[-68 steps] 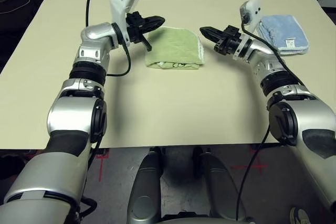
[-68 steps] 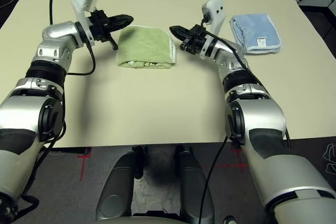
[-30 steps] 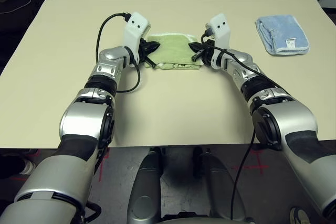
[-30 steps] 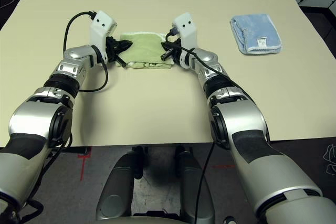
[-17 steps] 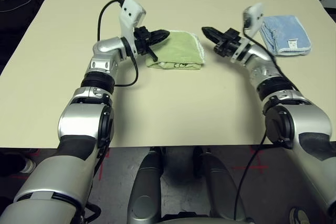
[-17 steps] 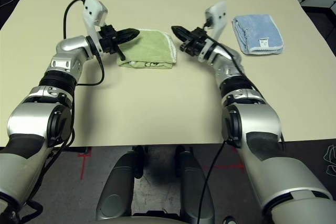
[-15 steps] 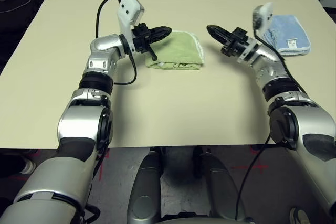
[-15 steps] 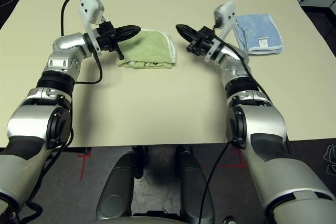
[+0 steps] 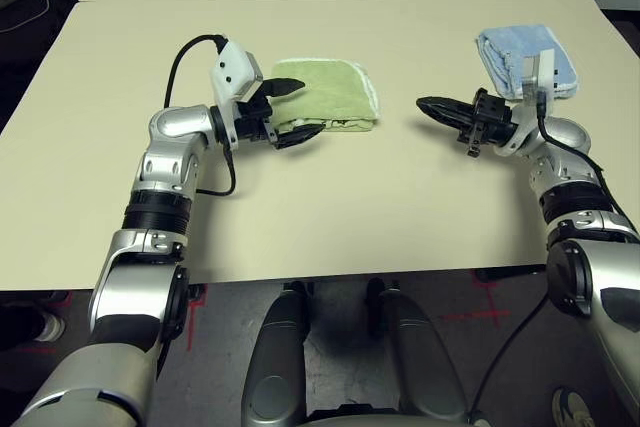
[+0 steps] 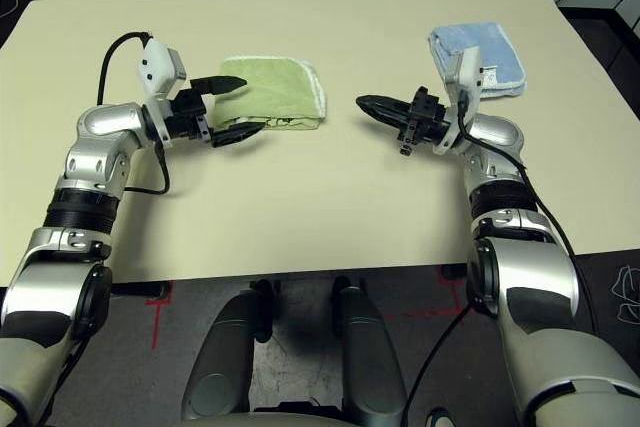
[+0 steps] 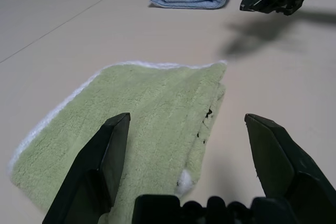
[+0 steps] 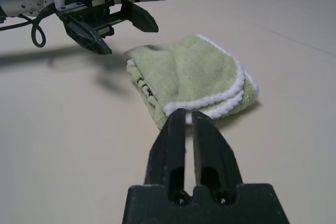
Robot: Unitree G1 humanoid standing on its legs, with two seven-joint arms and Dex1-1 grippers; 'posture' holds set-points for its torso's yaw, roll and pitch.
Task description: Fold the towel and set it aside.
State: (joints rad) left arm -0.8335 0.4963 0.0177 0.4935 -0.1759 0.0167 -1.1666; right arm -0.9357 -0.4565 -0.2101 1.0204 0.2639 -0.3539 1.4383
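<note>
The light green towel [image 9: 330, 102] lies folded on the table, white edging on its right side, dark lettering along its front fold [image 12: 144, 90]. My left gripper [image 9: 298, 110] stands wide open at the towel's left end. One finger is over the cloth and the other is by its front edge, with the towel [image 11: 152, 114] lying flat between and ahead of them, not gripped. My right gripper [image 9: 428, 107] hovers low over the bare table to the right of the towel and points at it. Its fingers [image 12: 176, 135] are nearly together, with a thin slit between them, holding nothing.
A folded light blue towel [image 9: 520, 59] with a white label lies at the back right, just behind my right wrist. A seam in the tan table [image 9: 330, 207] runs across behind both towels.
My left gripper has dropped to the towel's left end and opened wide. My right arm has drawn back to the right and lower. The camera has also shifted.
</note>
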